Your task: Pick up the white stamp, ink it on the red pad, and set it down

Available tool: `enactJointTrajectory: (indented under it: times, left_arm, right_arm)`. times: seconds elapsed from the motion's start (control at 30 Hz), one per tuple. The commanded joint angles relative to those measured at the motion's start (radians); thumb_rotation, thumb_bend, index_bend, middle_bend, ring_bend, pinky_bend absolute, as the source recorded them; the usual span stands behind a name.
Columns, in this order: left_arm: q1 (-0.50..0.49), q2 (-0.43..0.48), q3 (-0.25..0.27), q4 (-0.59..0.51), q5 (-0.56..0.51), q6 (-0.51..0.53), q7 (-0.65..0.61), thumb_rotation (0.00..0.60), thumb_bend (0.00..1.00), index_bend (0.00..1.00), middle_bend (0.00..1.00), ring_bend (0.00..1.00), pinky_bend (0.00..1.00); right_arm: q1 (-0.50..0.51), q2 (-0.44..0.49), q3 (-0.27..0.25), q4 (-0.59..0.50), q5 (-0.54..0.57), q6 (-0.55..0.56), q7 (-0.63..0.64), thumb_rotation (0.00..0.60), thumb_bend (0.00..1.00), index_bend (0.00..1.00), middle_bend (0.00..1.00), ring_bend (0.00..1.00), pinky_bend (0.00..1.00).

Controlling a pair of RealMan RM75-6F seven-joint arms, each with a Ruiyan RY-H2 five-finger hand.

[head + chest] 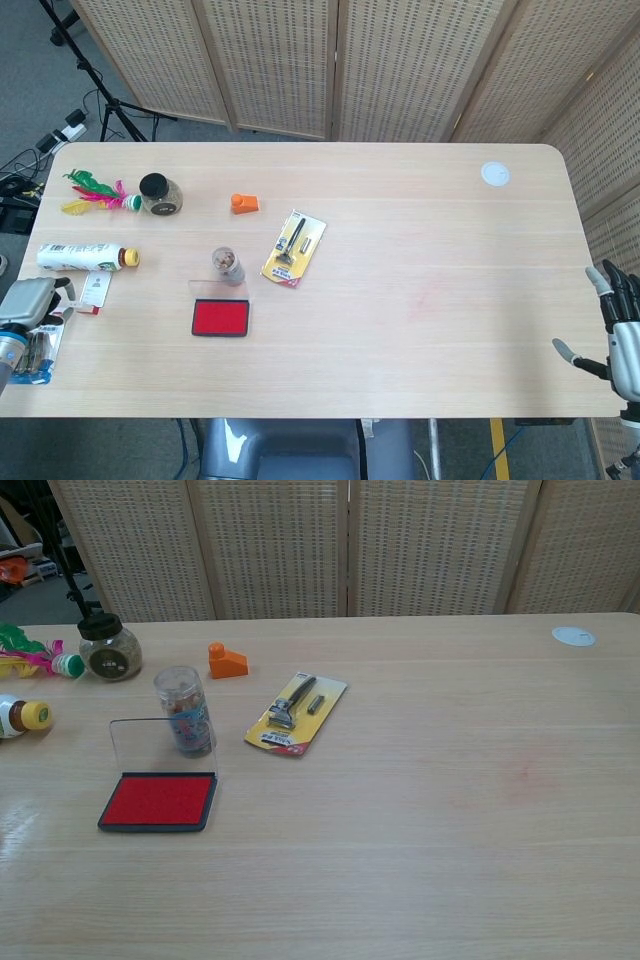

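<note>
My left hand (28, 305) reaches over the tabletop's (420, 300) left edge; fingers visible, can't tell if open/closed. Red pad (220, 317) lies open, lid up, nearer left hand. White stamp (494, 174), round, no long axis, is at far right corner. Right hand (615, 345), fingers spread and empty, is nearer it; I judge that arm reaches fwd.

Table (450, 260): pale wood, rounded corners
Screen (300, 60): woven folding panels behind
Floor (30, 90): grey, with cables and a tripod (95, 85)
</note>
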Motion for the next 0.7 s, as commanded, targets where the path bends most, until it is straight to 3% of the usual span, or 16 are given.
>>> enactJointTrajectory:
  times: [0.03,0.4,0.57,0.7]
  left_arm:
    - [-0.001,-0.001,0.002,0.001,0.003,0.004,-0.001,0.6,0.32,0.58,1.0,1.0,1.0]
    - [0.002,0.018,-0.005,-0.025,0.0,0.027,-0.027,0.6,0.34,0.59,1.0,1.0,1.0]
    - [-0.008,0.1,-0.011,-0.137,0.012,0.06,-0.06,0.6,0.35,0.6,1.0,1.0,1.0]
    - [-0.022,0.199,-0.019,-0.294,0.024,0.092,-0.03,0.6,0.36,0.6,1.0,1.0,1.0]
  right_arm:
    - [0.0,0.001,0.0,0.0,0.0,-0.001,0.002,0.6,0.0,0.0,0.0,0.0,0.0]
    - [0.0,0.001,-0.001,-0.002,-0.001,0.0,0.003,0.6,0.0,0.0,0.0,0.0,0.0]
    - [-0.001,0.003,-0.001,-0.002,0.0,0.0,0.009,0.6,0.0,0.0,0.0,0.0,0.0]
    - [-0.003,0.008,0.001,-0.004,0.001,0.004,0.019,0.6,0.0,0.0,0.0,0.0,0.0]
